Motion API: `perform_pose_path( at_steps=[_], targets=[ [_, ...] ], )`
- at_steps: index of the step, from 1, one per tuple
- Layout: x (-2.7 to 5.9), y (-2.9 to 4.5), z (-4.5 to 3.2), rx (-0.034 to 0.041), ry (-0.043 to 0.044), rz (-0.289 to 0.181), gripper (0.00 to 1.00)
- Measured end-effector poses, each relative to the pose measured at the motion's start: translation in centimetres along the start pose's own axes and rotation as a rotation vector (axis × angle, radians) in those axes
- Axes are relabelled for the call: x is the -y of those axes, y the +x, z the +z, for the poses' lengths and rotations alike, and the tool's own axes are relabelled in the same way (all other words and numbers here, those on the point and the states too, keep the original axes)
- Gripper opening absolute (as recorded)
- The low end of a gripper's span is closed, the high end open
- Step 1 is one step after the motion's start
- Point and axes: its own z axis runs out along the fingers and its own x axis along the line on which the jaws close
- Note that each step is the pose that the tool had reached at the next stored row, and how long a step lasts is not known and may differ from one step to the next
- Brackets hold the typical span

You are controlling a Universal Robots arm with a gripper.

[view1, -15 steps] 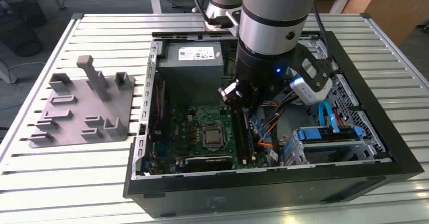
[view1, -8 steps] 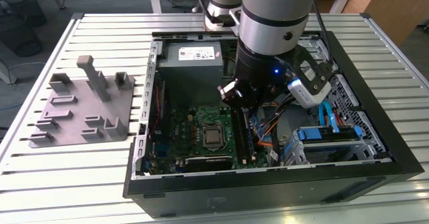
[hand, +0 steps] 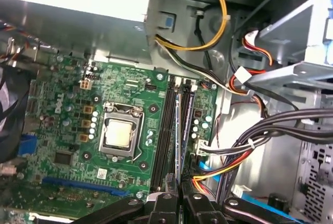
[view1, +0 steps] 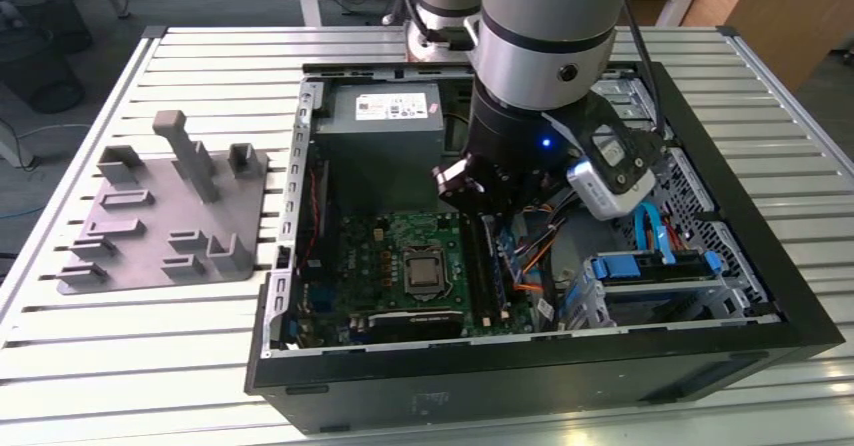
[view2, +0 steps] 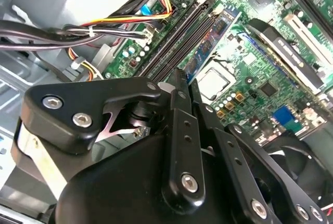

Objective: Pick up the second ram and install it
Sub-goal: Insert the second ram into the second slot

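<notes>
The gripper (hand: 181,202) was clamped on the second ram (hand: 178,130), standing on edge at the memory slots (hand: 164,130) just beside the processor socket (hand: 120,133).

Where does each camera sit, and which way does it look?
Exterior view: off the arm, looking down into the open computer case, grey plate beside it; arm and gripper show.
First wrist view: near the wrist, looking past the gripper at the motherboard and memory stick.
Second wrist view: near the wrist, looking over the gripper at the motherboard.
Shared: both wrist views show the memory stick.
</notes>
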Motion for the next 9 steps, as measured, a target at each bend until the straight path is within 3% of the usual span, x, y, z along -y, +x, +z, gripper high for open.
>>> perform_pose_path(
  at_steps=[9],
  targets=[
    [0.0,0.0,0.02,0.0017,0.004,0.095,0.14]
  ],
)
